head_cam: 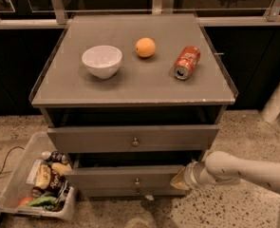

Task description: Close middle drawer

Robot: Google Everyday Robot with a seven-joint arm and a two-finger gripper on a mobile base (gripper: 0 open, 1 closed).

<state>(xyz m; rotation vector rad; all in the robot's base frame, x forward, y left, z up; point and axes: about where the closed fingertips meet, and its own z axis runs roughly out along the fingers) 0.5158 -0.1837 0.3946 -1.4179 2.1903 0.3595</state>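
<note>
The middle drawer (125, 177) is a wide grey front with a small round knob (137, 181). It stands a little out from the cabinet, with a dark gap above it. The top drawer (130, 137) above it also stands out. The lowest drawer front (130, 192) shows as a thin strip beneath. My gripper (180, 180) comes in from the right on a white arm (239, 167) and rests against the right end of the middle drawer's front.
On the cabinet top (130, 84) stand a white bowl (102, 61), an orange (145, 47) and a red can (186, 62) lying on its side. A clear bin (35, 184) of snacks sits on the floor to the left. A white post (277, 101) stands at right.
</note>
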